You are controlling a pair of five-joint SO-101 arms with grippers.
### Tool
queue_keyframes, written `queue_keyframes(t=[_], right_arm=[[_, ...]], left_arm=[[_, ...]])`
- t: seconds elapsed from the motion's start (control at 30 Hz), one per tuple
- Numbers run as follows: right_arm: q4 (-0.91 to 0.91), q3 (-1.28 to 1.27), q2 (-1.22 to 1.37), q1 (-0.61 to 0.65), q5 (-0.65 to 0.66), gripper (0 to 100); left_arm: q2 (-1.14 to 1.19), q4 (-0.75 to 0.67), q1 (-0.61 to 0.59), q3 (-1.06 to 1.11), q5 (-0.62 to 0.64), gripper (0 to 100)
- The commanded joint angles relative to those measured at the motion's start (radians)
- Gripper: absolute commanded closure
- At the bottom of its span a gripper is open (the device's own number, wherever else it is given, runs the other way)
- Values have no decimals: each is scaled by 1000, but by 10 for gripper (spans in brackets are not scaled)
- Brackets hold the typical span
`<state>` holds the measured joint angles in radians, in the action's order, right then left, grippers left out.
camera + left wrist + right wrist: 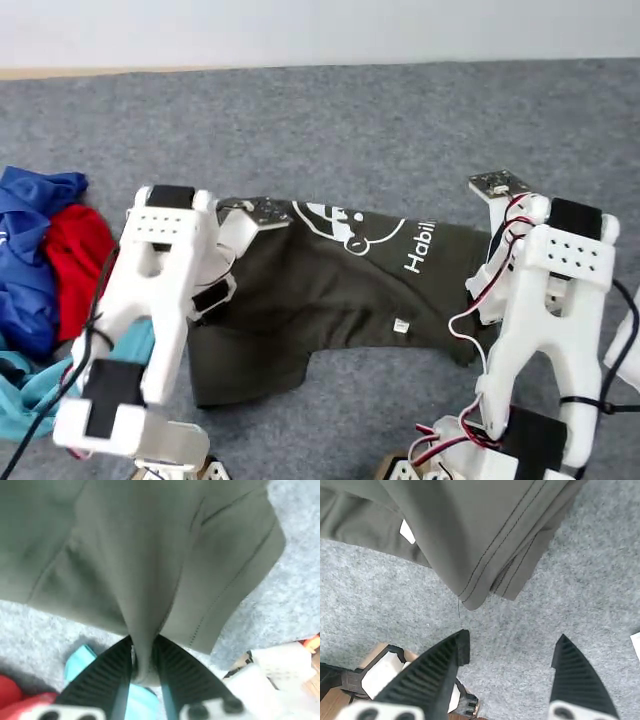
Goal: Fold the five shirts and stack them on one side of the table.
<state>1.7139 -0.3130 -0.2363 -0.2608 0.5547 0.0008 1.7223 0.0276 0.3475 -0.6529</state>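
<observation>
Across the bench [400,120] the olive shirt [340,290] is lying between the arms, with the unfolded pile [35,260] crowding one end, so a drag that way is risking a tangle. The left fingers [105,680] are clamping its cloth while the right fingers [435,670] are hanging wide open, empty, beside its hem, so a one-sided pull is threatening a skewed fold

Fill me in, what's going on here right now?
The left hand is shut on a pinched fold of the olive shirt, which lies half spread on the grey mat. The right hand is open over the mat beside the shirt's hem. A heap of shirts, blue, red and teal, lies at the left arm's side.
</observation>
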Motion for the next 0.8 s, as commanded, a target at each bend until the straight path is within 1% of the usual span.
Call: queue_keyframes(t=[0.0, 0.1, 0.3, 0.4, 0.53, 0.77], right_arm=[[1, 43, -27, -10, 11, 732], [1, 43, -27, -8, 11, 732], [1, 43, -27, -8, 11, 732], [1, 43, -27, -8, 11, 732], [2, 43, -27, -8, 11, 732], [2, 43, -27, -8, 12, 732]], left_arm=[[-104, 35, 8, 19, 38, 998], [-150, 35, 28, 42, 46, 998], [-264, 35, 137, 88, 84, 998], [-327, 35, 170, 93, 89, 998], [-379, 37, 163, 99, 89, 998], [-410, 37, 158, 232, 89, 998]])
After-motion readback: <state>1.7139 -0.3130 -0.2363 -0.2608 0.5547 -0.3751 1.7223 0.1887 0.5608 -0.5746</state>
